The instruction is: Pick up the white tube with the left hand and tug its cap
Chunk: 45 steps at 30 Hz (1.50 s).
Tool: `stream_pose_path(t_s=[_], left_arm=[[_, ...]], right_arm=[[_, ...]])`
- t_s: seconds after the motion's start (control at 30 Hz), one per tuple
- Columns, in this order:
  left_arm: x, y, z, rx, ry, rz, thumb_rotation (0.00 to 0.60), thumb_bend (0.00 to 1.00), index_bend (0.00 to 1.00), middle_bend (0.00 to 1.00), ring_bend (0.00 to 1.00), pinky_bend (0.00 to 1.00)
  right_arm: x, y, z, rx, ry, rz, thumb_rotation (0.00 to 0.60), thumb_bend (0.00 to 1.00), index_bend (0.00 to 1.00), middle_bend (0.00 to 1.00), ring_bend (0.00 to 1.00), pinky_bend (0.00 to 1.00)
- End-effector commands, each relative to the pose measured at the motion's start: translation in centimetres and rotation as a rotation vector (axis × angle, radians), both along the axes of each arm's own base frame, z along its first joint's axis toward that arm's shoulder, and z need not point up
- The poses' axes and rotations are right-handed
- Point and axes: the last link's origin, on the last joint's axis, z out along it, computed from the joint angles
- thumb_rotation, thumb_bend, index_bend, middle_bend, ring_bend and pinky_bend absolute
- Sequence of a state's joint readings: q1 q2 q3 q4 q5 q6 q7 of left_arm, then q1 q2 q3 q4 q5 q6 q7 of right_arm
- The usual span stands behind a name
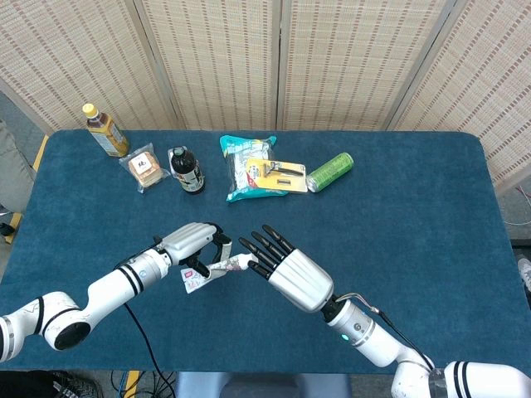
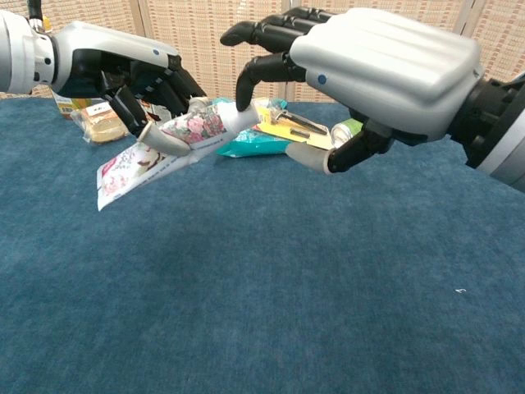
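The white tube [image 1: 212, 269] with a flower print is held above the blue table by my left hand [image 1: 193, 244], fingers wrapped around its middle. In the chest view the tube [image 2: 182, 135] slants, flat end down to the left, cap end up to the right. My left hand [image 2: 123, 72] grips it from above. My right hand [image 1: 288, 270] faces it with fingers spread. One of its fingertips [image 2: 244, 102] rests against the cap end, which it partly hides. The thumb of my right hand [image 2: 369, 61] stays apart below, holding nothing.
Along the far side of the table [image 1: 431, 199] stand a yellow-capped bottle [image 1: 104, 130], a wrapped sandwich [image 1: 146, 168], a dark bottle [image 1: 186, 170], a teal packet [image 1: 246, 174] with a razor pack [image 1: 280, 172] on it, and a green can [image 1: 329, 172].
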<state>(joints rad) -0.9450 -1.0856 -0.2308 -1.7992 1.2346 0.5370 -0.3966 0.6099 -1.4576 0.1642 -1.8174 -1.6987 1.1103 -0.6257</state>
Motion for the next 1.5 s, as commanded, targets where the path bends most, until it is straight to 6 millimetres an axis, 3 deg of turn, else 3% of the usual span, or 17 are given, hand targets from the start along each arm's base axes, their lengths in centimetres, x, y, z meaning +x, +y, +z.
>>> stream_pose_path(t_s=[0.03,1.5], left_arm=[[0.0,0.0,0.0,-0.002,-0.001,0.002,0.600,0.45,0.61,0.67,0.39,0.14],[0.0,-0.5,1.6,-0.021,-0.042,0.009,0.600,0.46,0.62,0.68,0.39,0.14]], right_arm=[[-0.1,-0.1,0.0,-0.001,0.007,-0.006,0.600,0.30,0.33,0.05,0.00,0.00],[-1.4,-1.7,-1.2,0.021,0.039,-0.080,0.600,0.30,0.33,0.05,0.00,0.00]])
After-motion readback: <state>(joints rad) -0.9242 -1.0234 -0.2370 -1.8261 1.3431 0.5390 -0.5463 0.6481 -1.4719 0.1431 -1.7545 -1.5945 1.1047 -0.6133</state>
